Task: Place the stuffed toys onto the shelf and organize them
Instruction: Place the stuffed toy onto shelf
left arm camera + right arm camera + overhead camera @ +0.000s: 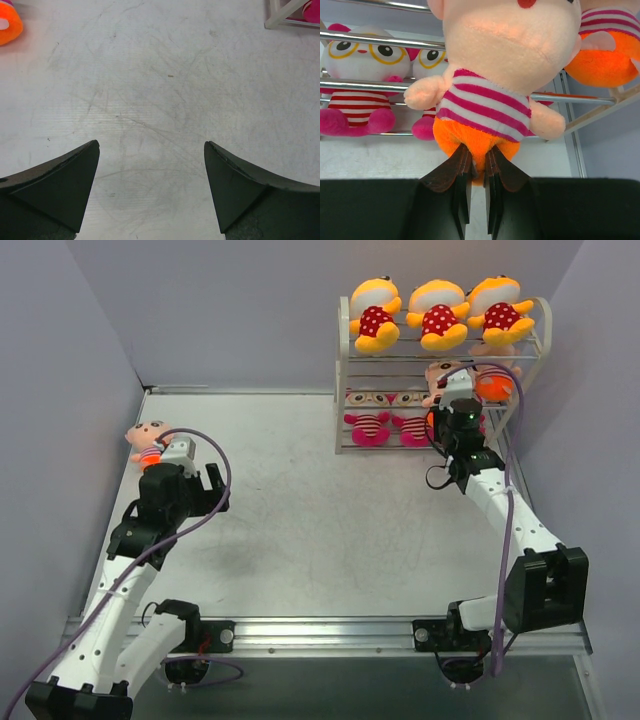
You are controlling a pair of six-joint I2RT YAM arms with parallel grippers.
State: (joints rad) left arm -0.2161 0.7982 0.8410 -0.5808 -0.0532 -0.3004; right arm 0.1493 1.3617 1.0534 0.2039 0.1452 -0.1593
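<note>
While right pincer [478, 152] pinches peach-faced doll [487, 100] at shelf [343, 370], left pincer [151, 145] agape

The left arm [120, 590] and right arm [515, 512] share white link shells and black joint housings. A purple cable [227, 480] runs along the left one, a second purple cable [508, 540] along the right, where a green light [463, 412] glows. The left fingers [60, 182] are matte black wedges; the right fingers [447, 172] dark, thin blades
</note>
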